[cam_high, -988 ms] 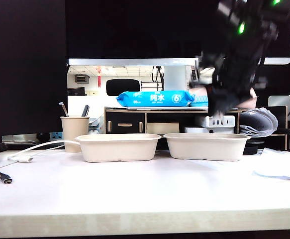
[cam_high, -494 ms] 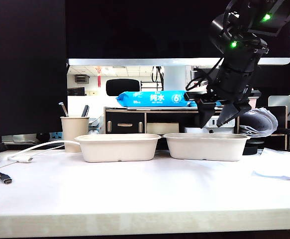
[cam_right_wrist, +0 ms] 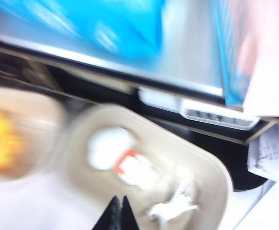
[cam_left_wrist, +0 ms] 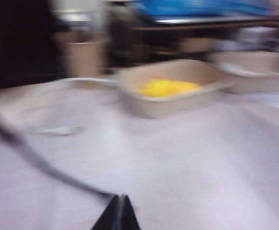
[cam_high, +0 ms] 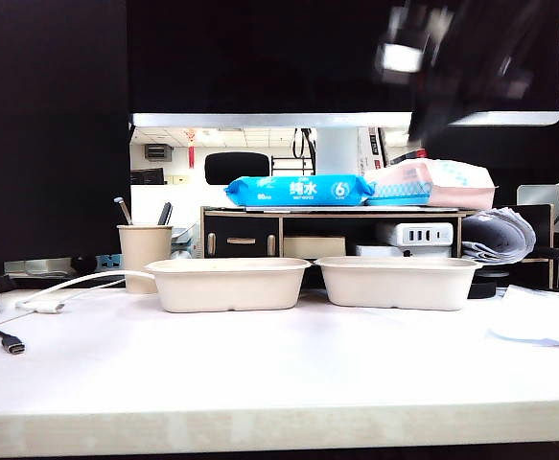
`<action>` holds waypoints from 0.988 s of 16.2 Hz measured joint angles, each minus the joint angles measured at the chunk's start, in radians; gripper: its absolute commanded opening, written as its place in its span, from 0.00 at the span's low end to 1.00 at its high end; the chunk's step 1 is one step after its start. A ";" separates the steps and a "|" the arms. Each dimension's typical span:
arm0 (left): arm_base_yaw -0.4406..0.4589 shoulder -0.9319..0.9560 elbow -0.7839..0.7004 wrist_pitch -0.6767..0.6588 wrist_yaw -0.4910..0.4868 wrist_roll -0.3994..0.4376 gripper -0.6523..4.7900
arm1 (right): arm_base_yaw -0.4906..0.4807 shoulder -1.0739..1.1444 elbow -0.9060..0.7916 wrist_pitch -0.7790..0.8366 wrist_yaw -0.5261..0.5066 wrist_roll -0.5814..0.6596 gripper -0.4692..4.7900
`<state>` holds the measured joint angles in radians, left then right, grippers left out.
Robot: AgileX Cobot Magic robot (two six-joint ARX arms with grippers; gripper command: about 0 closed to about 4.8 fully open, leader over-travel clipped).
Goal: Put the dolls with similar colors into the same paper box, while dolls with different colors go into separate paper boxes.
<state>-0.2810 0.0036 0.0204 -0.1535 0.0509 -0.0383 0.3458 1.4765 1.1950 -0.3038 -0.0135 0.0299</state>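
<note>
Two beige paper boxes stand side by side, the left box (cam_high: 226, 284) and the right box (cam_high: 397, 281). In the left wrist view a yellow doll mass (cam_left_wrist: 165, 87) lies in the nearer box (cam_left_wrist: 177, 103). The right wrist view shows a white round-headed doll (cam_right_wrist: 111, 147) with an orange beak and a tiny white animal doll (cam_right_wrist: 172, 207) inside the right box (cam_right_wrist: 216, 177), with a yellow blur (cam_right_wrist: 0, 139) in the other box. My right gripper (cam_right_wrist: 118, 199) is shut and empty above that box; its arm (cam_high: 452, 57) is a blur high up. My left gripper (cam_left_wrist: 117, 197) is shut and empty, low over the table.
A beige pen cup (cam_high: 144, 251) stands left of the boxes, with white and black cables (cam_high: 1, 331) beside it. Behind is a shelf with a blue tissue pack (cam_high: 298, 190) and a pink one (cam_high: 432, 184). White paper (cam_high: 538, 321) lies at the right.
My right arm has lifted from just above the right box to the top of the exterior view. Its fingers, spread half a second ago, are now together.
</note>
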 measured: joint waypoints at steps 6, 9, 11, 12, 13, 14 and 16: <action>0.307 0.000 0.000 0.000 -0.003 0.000 0.11 | 0.014 -0.495 -0.367 0.115 -0.067 0.011 0.08; 0.311 0.000 0.000 0.000 -0.005 0.000 0.11 | 0.014 -0.741 -0.512 0.118 -0.068 0.019 0.08; 0.311 0.000 0.000 0.000 -0.005 0.000 0.11 | 0.013 -0.859 -0.578 0.119 -0.067 0.019 0.10; 0.311 0.000 0.000 0.000 -0.005 0.000 0.11 | 0.013 -0.922 -0.603 0.083 -0.066 0.019 0.10; 0.311 0.000 0.000 0.000 -0.005 0.000 0.11 | 0.013 -0.978 -0.603 0.035 -0.066 0.019 0.10; 0.311 0.000 0.000 0.000 -0.005 0.000 0.11 | 0.013 -1.067 -0.602 -0.049 -0.066 0.019 0.10; 0.311 0.000 0.000 0.000 -0.005 0.000 0.11 | 0.013 -1.174 -0.602 -0.086 -0.066 0.019 0.10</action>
<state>0.0303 0.0036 0.0204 -0.1539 0.0456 -0.0383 0.3588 0.3023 0.5934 -0.3897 -0.0799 0.0486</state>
